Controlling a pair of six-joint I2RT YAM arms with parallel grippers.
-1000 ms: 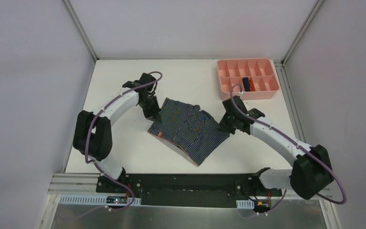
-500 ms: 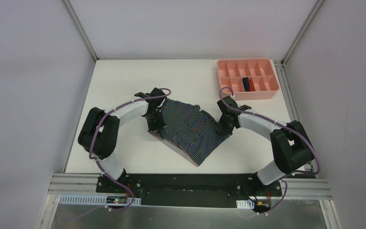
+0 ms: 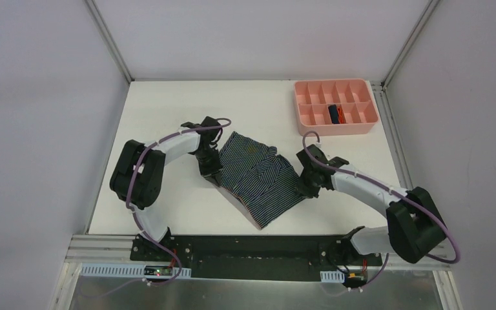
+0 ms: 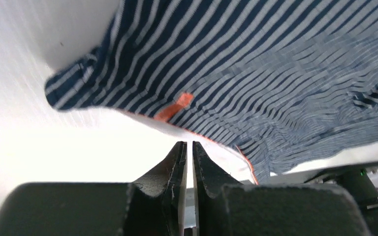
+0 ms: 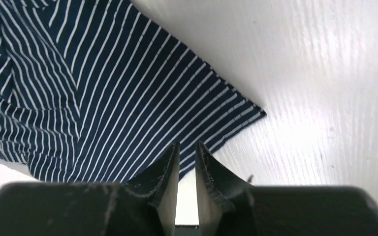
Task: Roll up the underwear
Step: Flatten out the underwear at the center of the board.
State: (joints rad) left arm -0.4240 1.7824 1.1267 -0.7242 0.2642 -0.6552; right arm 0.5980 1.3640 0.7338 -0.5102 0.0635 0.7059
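Observation:
The dark blue underwear with thin pale stripes [image 3: 258, 177] lies spread and rumpled on the white table. It also shows in the left wrist view [image 4: 275, 64], with an orange tag [image 4: 173, 106] and orange edge trim, and in the right wrist view [image 5: 103, 98]. My left gripper [image 3: 212, 169] is at its left edge; its jaws [image 4: 187, 143] are shut, empty, just short of the cloth. My right gripper [image 3: 303, 187] is at its right corner, slightly open and empty [image 5: 187, 143], tips at the hem. The navy underwear with orange trim [image 3: 334, 113] sits bundled in the tray.
The pink compartment tray [image 3: 310, 97] stands at the table's back right. Grey enclosure walls rise on the left, right and back. The black rail with the arm bases [image 3: 258, 248] runs along the near edge.
The striped underwear has been pushed narrower and has shifted toward the near edge. My right gripper has moved nearer along its right corner. My left gripper has stayed at its left edge.

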